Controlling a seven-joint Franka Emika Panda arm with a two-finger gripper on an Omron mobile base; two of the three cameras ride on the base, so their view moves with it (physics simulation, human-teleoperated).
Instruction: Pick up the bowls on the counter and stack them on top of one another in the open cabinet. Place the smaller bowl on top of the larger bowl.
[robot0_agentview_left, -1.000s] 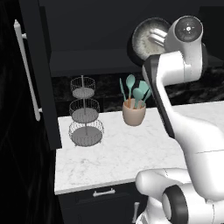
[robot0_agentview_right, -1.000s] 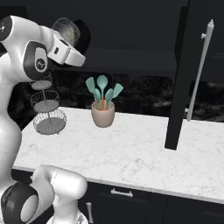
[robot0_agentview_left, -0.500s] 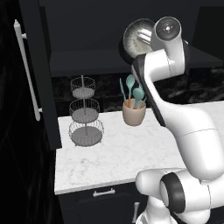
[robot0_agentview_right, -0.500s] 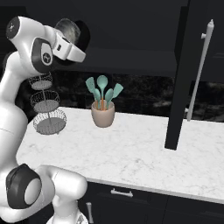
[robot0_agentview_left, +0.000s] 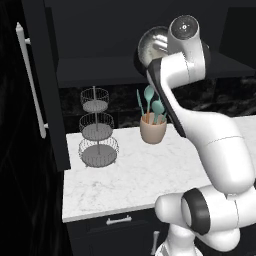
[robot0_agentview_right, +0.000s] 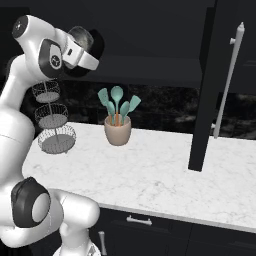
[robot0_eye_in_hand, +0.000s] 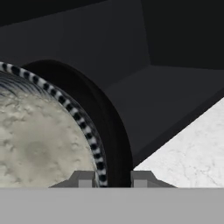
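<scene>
My gripper is shut on the rim of a bowl with a pale speckled inside and a dark outside. The bowl hangs tilted on edge, high above the counter, in front of the open cabinet's dark shelf. From the right base view the bowl sits just beyond the gripper, at the left end of the cabinet shelf. The white marble counter shows below the shelf edge.
A tan cup of teal utensils and a three-tier wire basket stand stand on the counter under the shelf. Open black cabinet doors with white bar handles hang at the left and at the right.
The arm has swung left in the left base view, carrying the bowl closer to the cabinet opening. The grip on the rim is unchanged.
</scene>
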